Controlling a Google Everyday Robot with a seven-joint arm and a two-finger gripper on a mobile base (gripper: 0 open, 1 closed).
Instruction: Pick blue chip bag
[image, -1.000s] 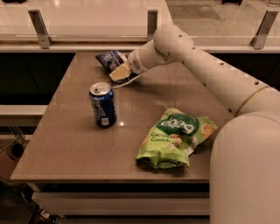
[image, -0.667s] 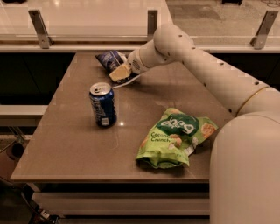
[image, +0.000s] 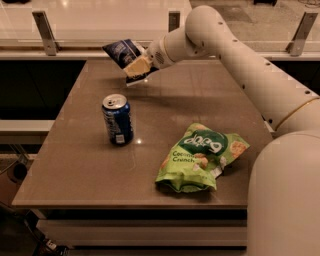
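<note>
the blue chip bag (image: 120, 50), a small wrinkled dark navy foil pouch with white print, hung in the upper left-centre of the frame, clear of the tabletop and tilted, its lower right corner caught in the gripper (image: 136, 70). the two pale fingers were closed on that corner, so the gripper was holding the bag rather than standing open beside it. the gripper sat just right of and below the bag, at the end of the smooth white arm (image: 240, 60) that ran up from the lower right of the frame.

judging from this, the grasp was made and the lift was in hand; the pick looked nearly done. the next move called for carrying the bag a little higher and holding it steady, since a pinch on one corner of slippery foil could let the pouch twist or slide out.

against the earlier frame, the bag and gripper sat higher in the picture: then the bag lay on the far edge of the table, now it was off the surface.

below, on the flat brown table (image: 165, 102), the blue aluminium soda can with a silver top (image: 117, 120) stood upright left of centre, well apart from the bag. the large bright green crinkled snack bag (image: 200, 157) lay flat at lower right. neither had shifted.
</note>
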